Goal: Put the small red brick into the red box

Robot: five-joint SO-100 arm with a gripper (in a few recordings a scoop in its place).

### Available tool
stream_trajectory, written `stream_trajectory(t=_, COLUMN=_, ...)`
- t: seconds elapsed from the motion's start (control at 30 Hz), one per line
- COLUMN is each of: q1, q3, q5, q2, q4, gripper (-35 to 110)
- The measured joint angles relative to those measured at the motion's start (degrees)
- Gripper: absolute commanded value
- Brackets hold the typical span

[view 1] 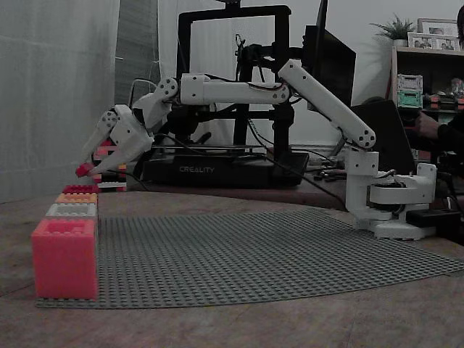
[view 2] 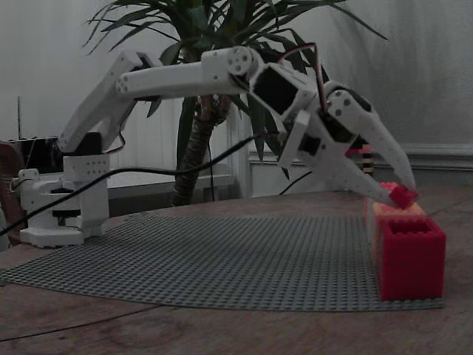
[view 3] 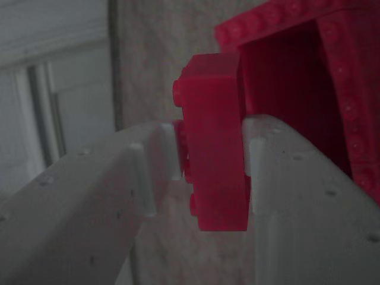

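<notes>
The small red brick [view 1: 84, 170] [view 2: 403, 196] [view 3: 212, 113] is pinched between the two white fingers of my gripper [view 1: 87, 172] [view 2: 400, 194] [view 3: 214, 160], which is shut on it. The arm reaches out low, fingers pointing down. The brick hangs just above the row of boxes, close over the red box [view 1: 80, 189] [view 2: 411, 256]. In the wrist view the red box's open inside [view 3: 285, 77] shows right behind the brick. The brick touches no box that I can see.
The boxes stand in a row on the edge of the grey baseplate [view 1: 254, 254] [view 2: 222, 259]: a pink-red one [view 1: 64, 257], a grey one [view 1: 71, 210], an orange one [view 1: 76, 197] [view 2: 395, 211]. A black 3D printer [view 1: 217, 168] stands behind; a plant [view 2: 199, 111] too.
</notes>
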Motion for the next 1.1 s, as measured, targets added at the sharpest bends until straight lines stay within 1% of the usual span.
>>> stream_trajectory(t=0.2, q1=0.0, q3=0.0, q5=0.53, q2=0.0, q4=0.0, gripper=13)
stream_trajectory(t=0.33, q1=0.0, q3=0.0, q5=0.53, q2=0.0, q4=0.0, gripper=13)
stream_trajectory(t=0.47, q1=0.0, q3=0.0, q5=0.53, q2=0.0, q4=0.0, gripper=9)
stream_trajectory(t=0.57, q1=0.0, q3=0.26, q5=0.53, q2=0.0, q4=0.0, gripper=0)
stream_trajectory(t=0.67, q1=0.0, q3=3.87, q5=0.53, q2=1.58, q4=0.0, gripper=0)
stream_trajectory(t=0.87, q1=-1.23, q3=16.96, q5=0.0, q2=15.38, q4=0.7, gripper=0)
stream_trajectory(t=1.1, q1=-5.1, q3=37.53, q5=0.35, q2=39.9, q4=10.11, gripper=0)
